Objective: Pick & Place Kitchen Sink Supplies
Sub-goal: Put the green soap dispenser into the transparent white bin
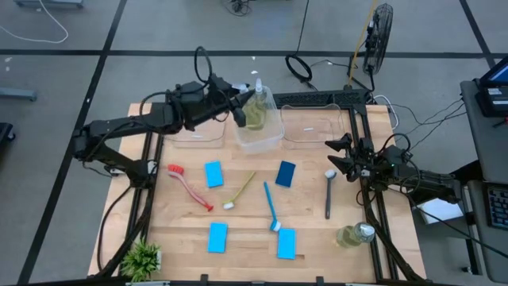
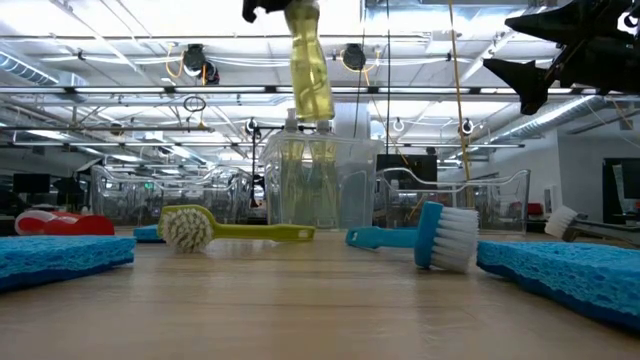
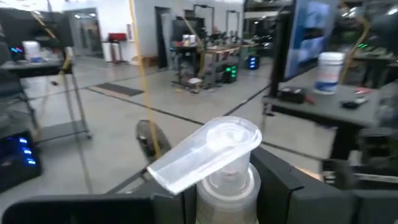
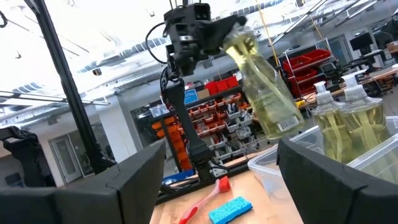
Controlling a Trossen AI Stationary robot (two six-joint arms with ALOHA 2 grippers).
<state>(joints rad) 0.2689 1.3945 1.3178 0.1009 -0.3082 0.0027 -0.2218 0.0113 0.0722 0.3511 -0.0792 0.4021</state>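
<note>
My left gripper (image 1: 240, 110) reaches level from the table's left and is shut on a clear pump bottle (image 1: 254, 107) of yellow-green liquid. The bottle hangs over the middle clear bin (image 1: 274, 139), where two more pump bottles (image 2: 305, 180) stand upright. On the table lie blue sponges (image 1: 213, 173), a red brush (image 1: 189, 187), a yellow-green brush (image 1: 238, 191), a blue brush (image 1: 271, 208) and a dark grey brush (image 1: 329, 191). Another bottle (image 1: 355, 234) lies at the near right edge. My right gripper (image 1: 333, 152) waits open at the right edge, holding nothing. My left gripper pinches the bottle's neck (image 3: 227, 193), just under the pump head (image 3: 208, 149), between its two fingers (image 3: 283, 180). The fingers come in level from the table's left. The bottle hangs below them, tilted, its base (image 2: 318, 118) above the bin, clear of the table.
Clear bins stand left (image 1: 198, 133) and right (image 1: 313, 129) of the middle one along the far edge. A small green plant (image 1: 143, 258) stands at the near left corner. Bare wood lies between the brushes and the bins.
</note>
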